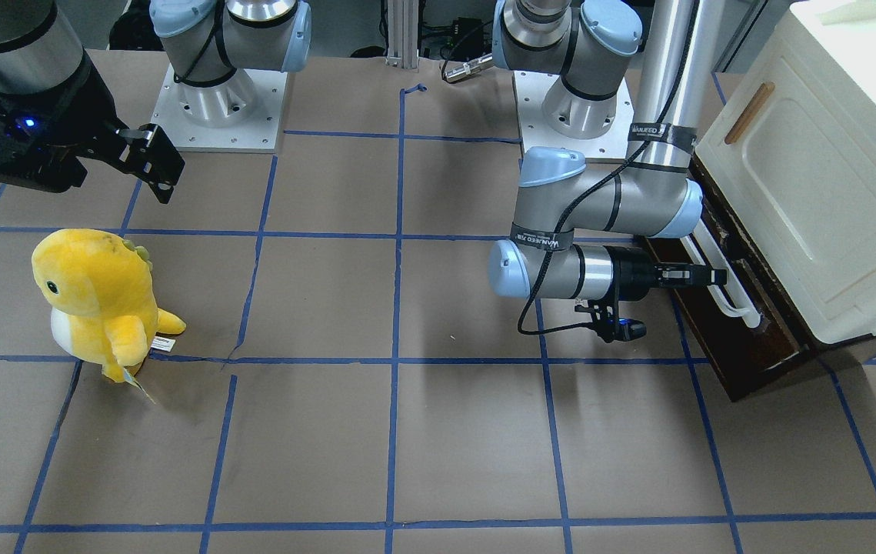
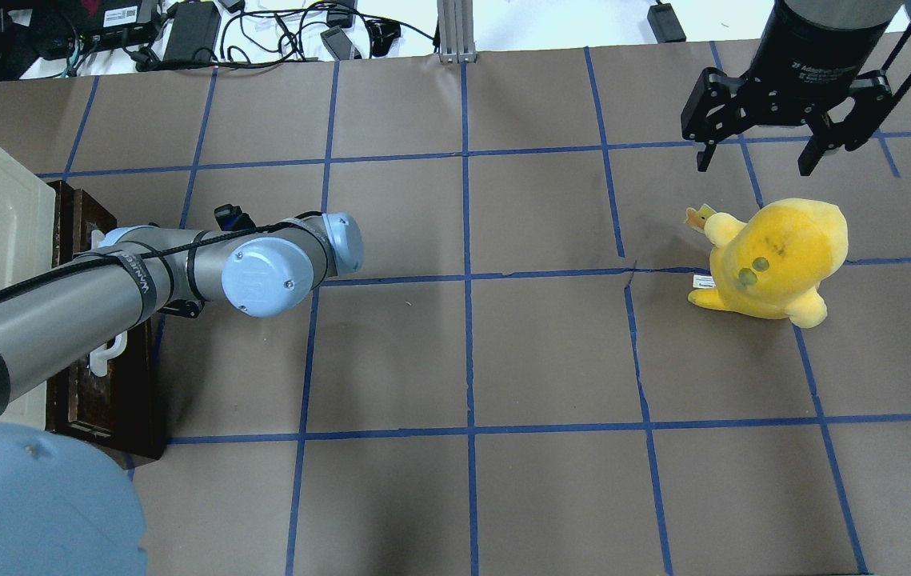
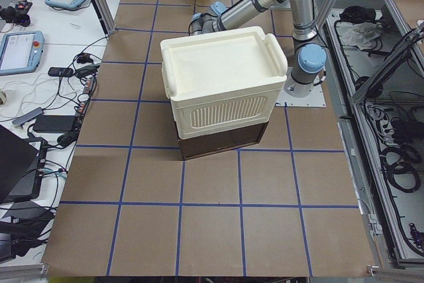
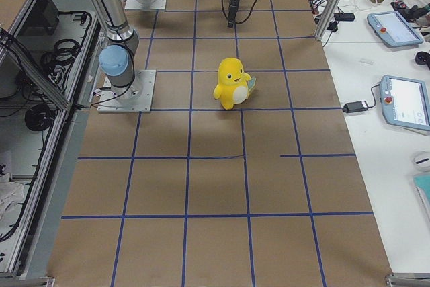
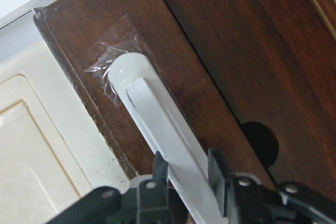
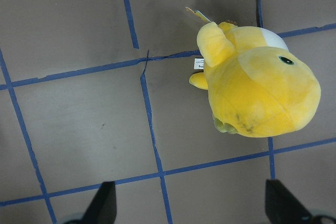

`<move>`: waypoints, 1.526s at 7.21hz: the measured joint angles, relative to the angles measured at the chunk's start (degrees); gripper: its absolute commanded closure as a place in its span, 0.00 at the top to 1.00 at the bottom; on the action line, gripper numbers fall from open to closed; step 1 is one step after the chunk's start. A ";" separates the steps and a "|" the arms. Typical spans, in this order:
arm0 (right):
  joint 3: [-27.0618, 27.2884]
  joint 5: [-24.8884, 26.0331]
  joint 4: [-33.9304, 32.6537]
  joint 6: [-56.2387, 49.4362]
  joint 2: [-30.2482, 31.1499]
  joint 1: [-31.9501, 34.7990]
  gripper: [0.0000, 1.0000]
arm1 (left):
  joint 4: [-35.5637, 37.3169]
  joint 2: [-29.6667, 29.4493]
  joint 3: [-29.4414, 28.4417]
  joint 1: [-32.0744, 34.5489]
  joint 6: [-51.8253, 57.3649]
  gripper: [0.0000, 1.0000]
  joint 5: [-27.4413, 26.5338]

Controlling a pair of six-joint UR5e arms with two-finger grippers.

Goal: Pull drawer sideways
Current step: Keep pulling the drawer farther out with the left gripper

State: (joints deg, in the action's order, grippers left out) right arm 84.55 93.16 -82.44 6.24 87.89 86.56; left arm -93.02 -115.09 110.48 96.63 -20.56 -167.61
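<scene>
The dark brown drawer [image 1: 745,338] sits at the bottom of the cream cabinet [image 1: 830,169], its front facing the table. Its long white bar handle [image 1: 724,288] runs along the front. My left gripper [image 1: 714,275] reaches in level and is shut on this handle. In the left wrist view the two fingers [image 5: 160,174] clamp the white bar [image 5: 152,114] against the brown front [image 5: 236,51]. In the overhead view the drawer [image 2: 103,392] shows under my left arm. My right gripper [image 2: 759,156] is open and empty, high above the table.
A yellow plush toy [image 1: 99,300] stands on the brown paper under my right gripper; it also shows in the right wrist view [image 6: 257,87]. The cabinet door carries a small tan handle [image 1: 749,113]. Blue tape lines grid the table.
</scene>
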 measured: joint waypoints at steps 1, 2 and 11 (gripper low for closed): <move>0.00 0.00 0.00 0.00 0.00 0.01 1.00 | -0.03 -0.02 0.00 0.10 0.00 0.28 0.00; 0.00 0.00 0.00 0.00 0.00 0.01 1.00 | -0.03 -0.07 0.00 0.30 0.00 0.28 0.00; 0.00 0.00 0.00 0.00 0.00 0.01 1.00 | -0.04 -0.10 -0.01 4.50 0.00 0.28 0.00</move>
State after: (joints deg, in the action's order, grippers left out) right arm 84.55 93.16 -82.44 6.24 87.89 86.57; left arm -93.06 -115.20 110.47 101.13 -20.57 -167.61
